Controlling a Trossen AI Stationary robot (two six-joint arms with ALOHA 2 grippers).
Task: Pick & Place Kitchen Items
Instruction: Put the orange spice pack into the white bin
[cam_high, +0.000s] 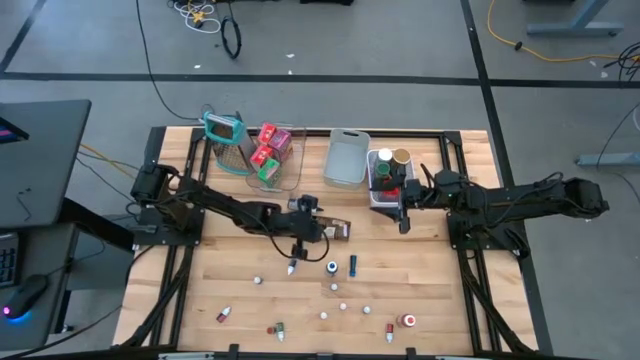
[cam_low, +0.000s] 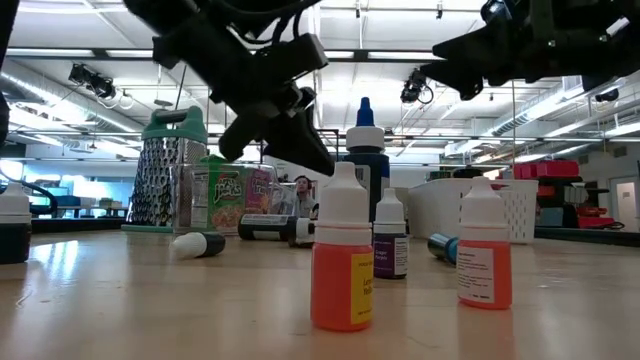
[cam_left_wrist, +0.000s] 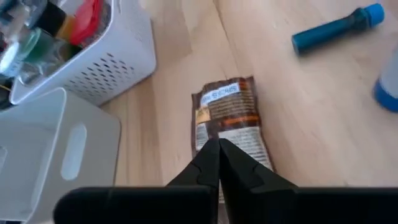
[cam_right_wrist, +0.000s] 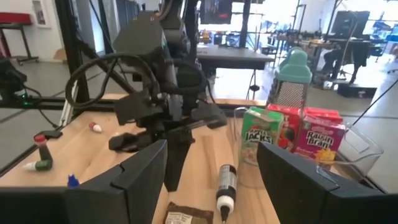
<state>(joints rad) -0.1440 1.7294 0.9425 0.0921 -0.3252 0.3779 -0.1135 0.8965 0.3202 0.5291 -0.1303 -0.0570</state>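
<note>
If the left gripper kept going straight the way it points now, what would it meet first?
Most likely the brown snack packet: the left gripper, fingers shut, points right at it, with no other item between. Whether it already touches the packet, I cannot tell.

The pale wooden plank surface (cam_high: 230, 290) carried a brown foil snack packet with white lettering (cam_left_wrist: 229, 118) and a blue marker-shaped tube with a lighter blue cap (cam_left_wrist: 336, 27). A perforated white plastic bin (cam_left_wrist: 106, 62) held red, green and dark lids. Orange liquid filled two small white-capped dropper bottles (cam_low: 341, 250). The metal grater (cam_high: 226, 140) had a teal frame. Red and pink cereal boxes (cam_right_wrist: 314, 140) stood beside a green one (cam_right_wrist: 261, 140).
</note>
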